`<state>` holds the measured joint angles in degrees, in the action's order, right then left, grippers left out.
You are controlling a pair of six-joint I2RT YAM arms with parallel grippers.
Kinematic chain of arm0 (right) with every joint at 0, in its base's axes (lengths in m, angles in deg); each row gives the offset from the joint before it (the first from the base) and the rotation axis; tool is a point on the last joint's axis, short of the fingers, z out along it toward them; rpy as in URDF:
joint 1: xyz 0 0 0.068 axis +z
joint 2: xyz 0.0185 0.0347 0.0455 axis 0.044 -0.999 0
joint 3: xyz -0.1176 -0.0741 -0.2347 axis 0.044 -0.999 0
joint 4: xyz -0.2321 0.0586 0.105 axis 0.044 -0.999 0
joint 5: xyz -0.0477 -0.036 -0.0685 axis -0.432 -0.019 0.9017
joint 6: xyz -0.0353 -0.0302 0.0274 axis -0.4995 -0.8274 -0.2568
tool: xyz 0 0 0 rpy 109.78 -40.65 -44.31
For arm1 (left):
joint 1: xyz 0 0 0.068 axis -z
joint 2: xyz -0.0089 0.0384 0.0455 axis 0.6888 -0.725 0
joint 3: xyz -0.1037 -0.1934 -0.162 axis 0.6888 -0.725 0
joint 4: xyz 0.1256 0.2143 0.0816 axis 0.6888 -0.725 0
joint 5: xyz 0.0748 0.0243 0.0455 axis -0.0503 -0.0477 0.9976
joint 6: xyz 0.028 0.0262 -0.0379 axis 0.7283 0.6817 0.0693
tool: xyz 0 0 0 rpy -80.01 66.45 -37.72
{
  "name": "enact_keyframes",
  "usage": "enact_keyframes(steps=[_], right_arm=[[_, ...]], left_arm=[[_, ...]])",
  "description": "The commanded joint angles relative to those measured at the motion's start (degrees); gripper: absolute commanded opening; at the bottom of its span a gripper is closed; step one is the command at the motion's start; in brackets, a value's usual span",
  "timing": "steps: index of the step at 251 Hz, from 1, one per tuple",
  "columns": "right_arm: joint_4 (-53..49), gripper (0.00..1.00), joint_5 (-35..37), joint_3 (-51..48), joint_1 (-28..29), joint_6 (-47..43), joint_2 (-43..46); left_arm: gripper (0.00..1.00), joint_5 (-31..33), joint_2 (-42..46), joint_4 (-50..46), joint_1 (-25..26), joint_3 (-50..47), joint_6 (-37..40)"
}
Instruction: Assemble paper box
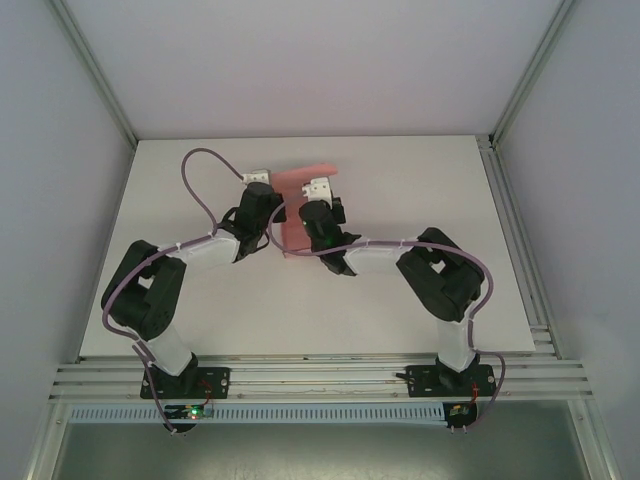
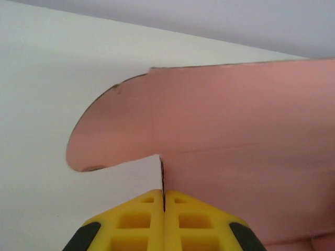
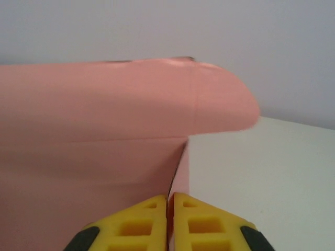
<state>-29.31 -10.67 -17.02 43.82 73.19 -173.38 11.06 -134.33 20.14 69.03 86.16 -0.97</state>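
Overhead view of a white counter [image 1: 420,200] enclosed by pale walls [image 1: 300,60], with two black arms [image 1: 440,280] reaching from its near edge toward its far middle. Pink paper box [image 1: 296,182]: partly folded thin card, sitting on the counter a little short of its far edge and roughly midway across, one panel raised, the rest running back toward the counter's near side beneath the arms. Left end effector [image 1: 262,178] at the card's left side, right end effector [image 1: 318,190] just beside it over the card, both well in from the counter's side edges. Purple cables [image 1: 195,170] looping along each arm. Ribbed aluminium rail [image 1: 320,375] carrying both arms along the counter's near edge.

Left wrist view: left end effector [image 2: 163,201] closed, yellow fingers [image 2: 152,230] pressed together on a thin upright edge of the paper box [image 2: 235,146]. Pink panel standing tall above the counter [image 2: 52,78], with a rounded flap [image 2: 104,130] jutting left over the white surface and a faint crease line crossing the panel.

Right wrist view: right end effector [image 3: 170,201] slightly open, yellow fingers [image 3: 183,206] around a card edge of the paper box [image 3: 94,130] where two panels meet at a corner. Rounded flap [image 3: 220,104] curving out to the right over the counter [image 3: 261,172]. Cannot tell from either close view whether the flaps are tucked in or loose.
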Motion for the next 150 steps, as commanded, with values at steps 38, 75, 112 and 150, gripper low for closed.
enact_keyframes(steps=[38,75,112,150], right_arm=[[1.4,0.18,-21.6,-11.8,-0.1,4.5,9.7],[1.4,0.17,-29.8,-15.9,-1.4,5.1,12.0],[3.0,0.15,-31.5,-19.5,-2.1,7.0,11.6],[4.5,0.15,-35.6,-22.5,-2.5,6.9,12.3]], left_arm=[[0.01,-9.3,4.0,15.1,2.3,-7.0,11.7],[0.0,-14.7,5.5,23.3,2.3,-12.8,15.0],[0.0,-16.6,4.6,33.9,3.0,-20.5,16.0],[0.0,-14.6,5.2,38.5,4.2,-25.4,17.1]])
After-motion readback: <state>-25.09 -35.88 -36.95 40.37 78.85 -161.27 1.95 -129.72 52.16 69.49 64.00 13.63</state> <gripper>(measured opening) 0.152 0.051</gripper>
